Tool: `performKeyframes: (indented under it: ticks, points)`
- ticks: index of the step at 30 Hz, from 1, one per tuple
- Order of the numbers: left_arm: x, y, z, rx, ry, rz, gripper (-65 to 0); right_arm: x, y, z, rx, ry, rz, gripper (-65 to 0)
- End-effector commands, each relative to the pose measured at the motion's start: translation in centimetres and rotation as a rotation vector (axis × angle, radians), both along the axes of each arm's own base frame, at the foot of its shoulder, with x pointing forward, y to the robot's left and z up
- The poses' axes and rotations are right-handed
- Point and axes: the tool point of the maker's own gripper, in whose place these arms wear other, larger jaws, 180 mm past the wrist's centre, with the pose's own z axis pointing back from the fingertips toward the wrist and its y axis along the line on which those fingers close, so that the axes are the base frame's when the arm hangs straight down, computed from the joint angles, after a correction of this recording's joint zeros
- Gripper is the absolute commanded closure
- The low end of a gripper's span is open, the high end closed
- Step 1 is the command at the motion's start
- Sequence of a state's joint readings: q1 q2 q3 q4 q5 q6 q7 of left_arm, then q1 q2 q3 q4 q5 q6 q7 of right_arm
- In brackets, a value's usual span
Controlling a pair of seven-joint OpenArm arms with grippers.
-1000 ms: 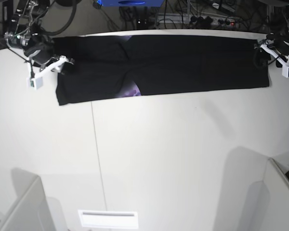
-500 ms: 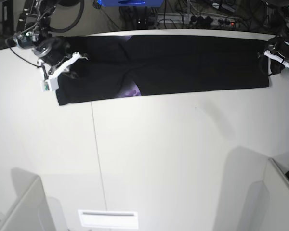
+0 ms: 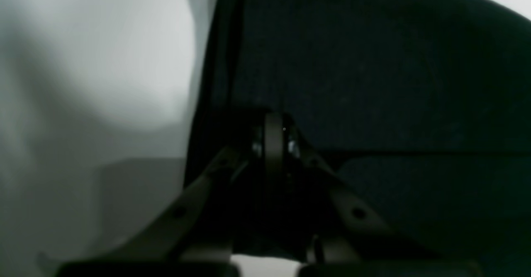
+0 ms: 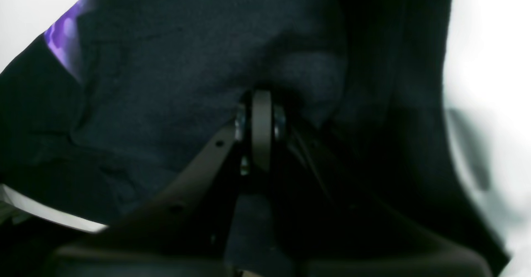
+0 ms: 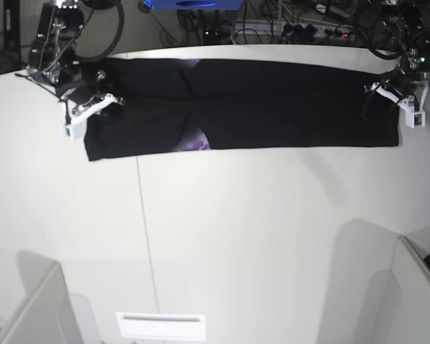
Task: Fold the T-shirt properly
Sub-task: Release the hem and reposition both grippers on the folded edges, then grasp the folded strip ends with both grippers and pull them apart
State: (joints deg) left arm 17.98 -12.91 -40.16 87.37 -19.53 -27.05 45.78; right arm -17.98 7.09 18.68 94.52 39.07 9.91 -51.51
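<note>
Table (image 5: pixel 222 236): white, with a thin seam running from the near edge up to the T-shirt.
T-shirt (image 5: pixel 272 100): black, folded into a long band across the far part of the table; a purple print patch peeks out at its near edge.
Right gripper (image 5: pixel 102 100): on the T-shirt's end nearest the seam, jaws clenched on the cloth.
Left gripper (image 5: pixel 378 92): on the T-shirt's opposite end, jaws clenched on the cloth.
Cables (image 5: pixel 301 21): beyond the T-shirt, past the table's far edge.
</note>
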Motion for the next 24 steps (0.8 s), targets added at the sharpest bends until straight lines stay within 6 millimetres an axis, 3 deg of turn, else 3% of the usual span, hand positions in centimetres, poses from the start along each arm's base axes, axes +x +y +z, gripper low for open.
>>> performKeyframes:
  ticks: [1,5,13,19,24]
  points:
    - [-0.6,0.0,-0.8,0.017,0.059,-0.018,0.0,0.0,-1.0,-0.3,-0.037,0.013,-0.010,0.0]
    - [1.2,-0.3,-0.8,0.022,0.048,-0.030,0.0,1.7,-1.9,-0.4,-0.047,-0.018,-0.031,0.0]
    - [6.4,-0.2,1.8,0.024,-0.067,-0.024,0.0,7.2,-3.9,-1.1,-0.038,-0.044,-0.075,0.0]
    - [7.1,0.0,2.6,0.032,-0.091,-0.028,0.0,9.5,-4.4,0.8,-0.049,-0.098,-0.071,0.0]
    - [8.0,-0.2,5.2,0.079,-0.155,-0.054,0.0,10.5,-3.3,4.6,-0.066,-0.183,-0.017,0.0]
